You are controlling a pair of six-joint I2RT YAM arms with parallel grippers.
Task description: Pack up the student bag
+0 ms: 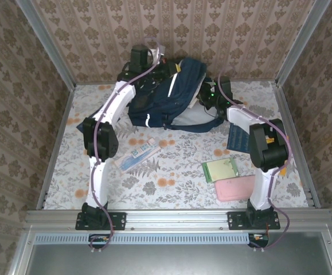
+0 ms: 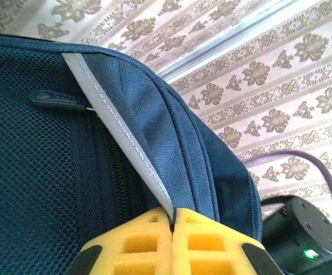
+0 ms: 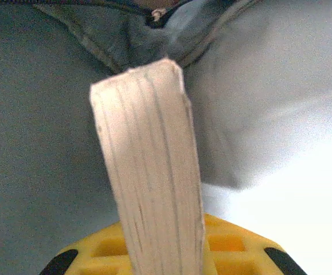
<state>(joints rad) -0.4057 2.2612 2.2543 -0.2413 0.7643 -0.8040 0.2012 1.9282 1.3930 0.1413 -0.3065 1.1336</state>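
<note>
The student bag (image 1: 166, 97), navy-blue, lies at the back middle of the table. My left gripper (image 1: 159, 70) is at its upper left. In the left wrist view that gripper (image 2: 173, 220) is shut, pinching the bag's fabric (image 2: 39, 172) where the white reflective stripe (image 2: 125, 137) ends. My right gripper (image 1: 204, 98) is at the bag's right side. In the right wrist view it (image 3: 166, 246) is shut on a thick book (image 3: 148, 172), page edges facing the camera, standing upright against the bag's grey lining (image 3: 34, 143).
On the table in front of the bag lie a blue-and-white box (image 1: 138, 156), a green notebook (image 1: 220, 169), a pink case (image 1: 234, 188) and a dark blue book (image 1: 236, 137). Patterned walls (image 1: 171, 28) close in the back and both sides.
</note>
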